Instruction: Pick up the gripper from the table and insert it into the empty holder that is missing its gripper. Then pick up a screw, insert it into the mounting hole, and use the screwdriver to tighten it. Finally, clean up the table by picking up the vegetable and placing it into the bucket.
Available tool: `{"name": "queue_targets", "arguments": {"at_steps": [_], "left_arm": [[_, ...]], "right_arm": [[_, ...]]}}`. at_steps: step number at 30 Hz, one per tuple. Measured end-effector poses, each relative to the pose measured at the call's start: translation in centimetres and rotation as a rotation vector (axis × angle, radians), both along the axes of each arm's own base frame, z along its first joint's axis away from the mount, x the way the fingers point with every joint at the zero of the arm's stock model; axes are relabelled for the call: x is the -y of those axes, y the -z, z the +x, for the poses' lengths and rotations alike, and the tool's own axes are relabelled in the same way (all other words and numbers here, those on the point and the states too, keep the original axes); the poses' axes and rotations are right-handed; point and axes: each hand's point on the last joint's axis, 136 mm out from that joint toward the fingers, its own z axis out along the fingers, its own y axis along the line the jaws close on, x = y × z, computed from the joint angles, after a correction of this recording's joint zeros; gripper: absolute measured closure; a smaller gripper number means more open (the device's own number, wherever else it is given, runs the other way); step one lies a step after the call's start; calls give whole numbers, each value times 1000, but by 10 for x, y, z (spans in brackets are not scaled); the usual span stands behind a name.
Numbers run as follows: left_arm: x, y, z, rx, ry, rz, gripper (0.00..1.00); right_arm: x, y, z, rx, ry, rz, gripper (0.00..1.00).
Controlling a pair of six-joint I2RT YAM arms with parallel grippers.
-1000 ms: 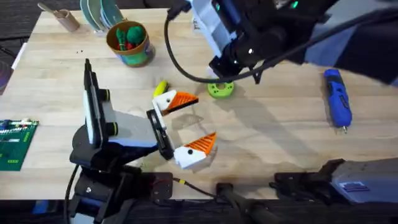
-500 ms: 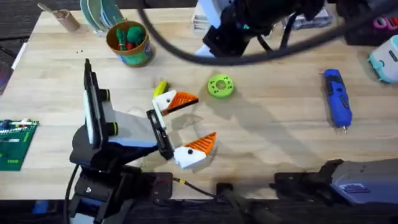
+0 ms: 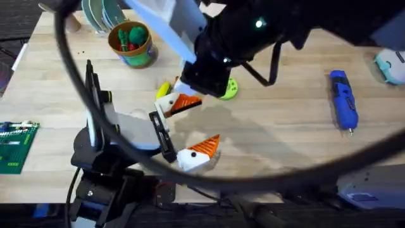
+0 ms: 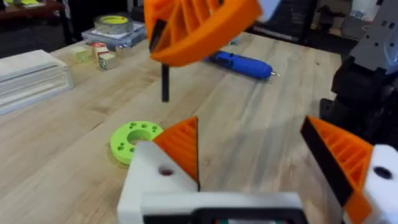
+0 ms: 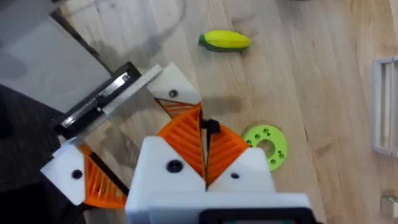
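Observation:
My left gripper (image 3: 200, 123) rests open on the table (image 3: 285, 139), its two white finger blocks both tipped with orange wedges. The far block (image 3: 171, 101) has a small round hole (image 5: 173, 94) on top. My right gripper (image 5: 205, 142) hovers just above that block, shut on a short black screw (image 5: 212, 127). In the left wrist view the screw (image 4: 165, 81) hangs point down from the right gripper (image 4: 199, 25). The yellow vegetable (image 3: 163, 87) lies just behind the far block. The blue screwdriver (image 3: 343, 100) lies at the right. The bucket (image 3: 131, 43) stands at the back left.
A flat green ring (image 3: 230, 89) lies partly under the right arm, beside the far block. A green circuit board (image 3: 14, 145) sits at the left edge. Clear plastic boxes (image 4: 31, 78) and a tape roll (image 4: 114, 25) stand at the back. The right arm spans the middle.
The right arm has swung from the back toward the left and nearer, and now hangs over the left gripper's far finger block, covering part of the green ring. The left arm has not moved.

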Motion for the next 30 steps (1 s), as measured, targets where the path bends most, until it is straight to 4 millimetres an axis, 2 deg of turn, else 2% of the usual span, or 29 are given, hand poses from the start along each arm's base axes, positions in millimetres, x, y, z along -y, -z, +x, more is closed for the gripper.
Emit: {"name": "queue_targets", "arguments": {"at_steps": [9,13,30], "left_arm": [[0,0,0,0,0,0,8],[0,0,0,0,0,0,8],[0,1,0,-14,-1,-4,7]], "right_arm": [[-12,-2,-11,13,-46,13,994],[-23,7,-18,1,-75,1,994],[-33,32,-13,-30,-78,-48,994]]}}
